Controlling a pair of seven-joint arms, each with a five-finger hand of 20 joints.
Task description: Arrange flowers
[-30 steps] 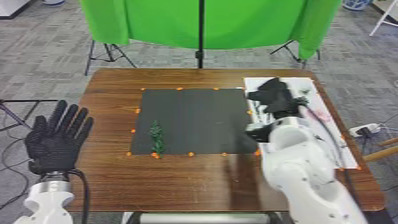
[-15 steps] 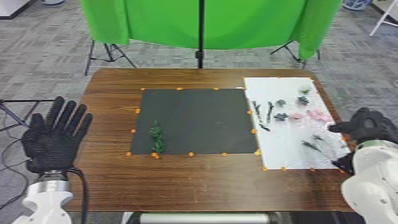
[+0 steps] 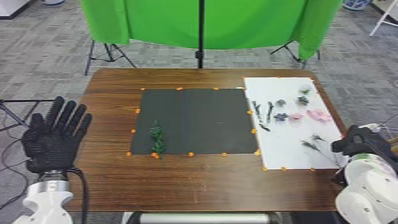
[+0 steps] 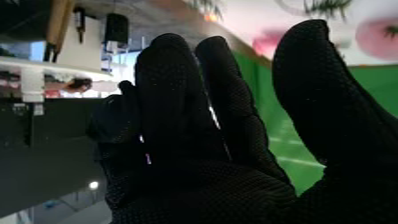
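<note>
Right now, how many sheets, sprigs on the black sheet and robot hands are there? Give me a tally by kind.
Sheets: 2 (black sheet, white sheet)
Green sprig on the black sheet: 1
Robot hands: 2 (left hand, right hand)
Total: 5

Brown wooden tabletop (image 3: 169, 182), smooth matt black sheet (image 3: 191, 120), white sheet (image 3: 293, 145), perhaps paper, black fabric glove (image 3: 51, 145)

The right robot hand (image 3: 362, 141) and its white arm (image 3: 369, 182) hide part of the counter's (image 3: 222, 185) right edge, toward the near corner. The little dark flowers (image 3: 282, 117) along that edge are too small to name. In the wrist view, a blurry pink thing (image 4: 378, 37), maybe a flower, is cut off.
</note>
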